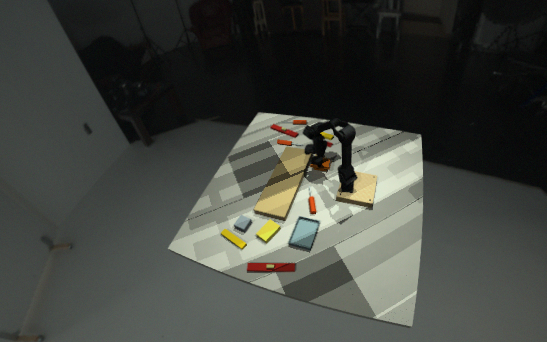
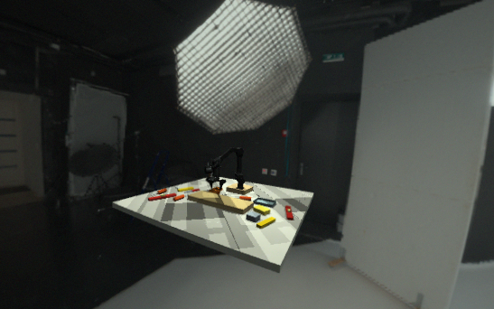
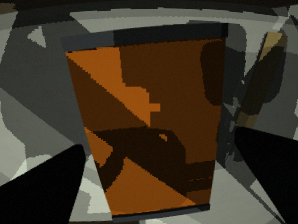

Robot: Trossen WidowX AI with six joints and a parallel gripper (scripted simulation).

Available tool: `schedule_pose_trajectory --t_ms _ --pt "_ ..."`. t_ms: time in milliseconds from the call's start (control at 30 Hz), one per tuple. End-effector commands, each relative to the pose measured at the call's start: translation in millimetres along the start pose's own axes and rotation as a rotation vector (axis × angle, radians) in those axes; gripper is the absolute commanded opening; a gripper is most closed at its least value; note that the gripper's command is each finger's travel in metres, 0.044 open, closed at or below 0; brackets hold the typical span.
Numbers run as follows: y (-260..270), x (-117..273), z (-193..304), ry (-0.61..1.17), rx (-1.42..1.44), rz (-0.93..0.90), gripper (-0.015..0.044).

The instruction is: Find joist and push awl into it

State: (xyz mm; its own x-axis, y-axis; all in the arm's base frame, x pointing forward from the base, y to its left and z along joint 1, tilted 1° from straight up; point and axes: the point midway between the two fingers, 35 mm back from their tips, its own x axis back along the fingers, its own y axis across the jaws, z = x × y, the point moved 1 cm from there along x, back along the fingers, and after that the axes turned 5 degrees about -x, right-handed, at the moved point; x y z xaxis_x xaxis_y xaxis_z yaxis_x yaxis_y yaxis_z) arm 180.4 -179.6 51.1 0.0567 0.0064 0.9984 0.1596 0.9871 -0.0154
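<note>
The orange stud finder with dark ends lies on the table between the panel and the arm's base. My gripper is open and empty, pointing down low over it; in the wrist view the stud finder appears between the two spread fingertips. The tan floor panel lies beside it; no joist shows. An orange-handled tool with a thin shaft, looking like the awl, lies beside the panel. The blue-grey tray holds nothing visible.
Near the tray are a yellow block, a grey block, a yellow bar and a red level. Beyond the panel lie another red level and two orange-handled tools. The arm stands on a wooden base.
</note>
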Motion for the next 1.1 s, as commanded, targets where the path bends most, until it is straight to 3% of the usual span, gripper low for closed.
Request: schedule_pose_trajectory --t_ms 0,167,233,667,1067 --pt "2.5 -10.8 2.0 0.010 0.004 -0.011 0.0440" --pt "2.7 -13.1 2.1 0.011 0.004 -0.011 0.0440" --pt "2.7 -13.1 2.1 0.011 0.004 -0.011 0.0388" --pt "2.7 -13.1 2.1 0.011 0.004 -0.011 0.0301" --pt "2.0 4.2 2.5 0.010 0.004 -0.011 0.0000"
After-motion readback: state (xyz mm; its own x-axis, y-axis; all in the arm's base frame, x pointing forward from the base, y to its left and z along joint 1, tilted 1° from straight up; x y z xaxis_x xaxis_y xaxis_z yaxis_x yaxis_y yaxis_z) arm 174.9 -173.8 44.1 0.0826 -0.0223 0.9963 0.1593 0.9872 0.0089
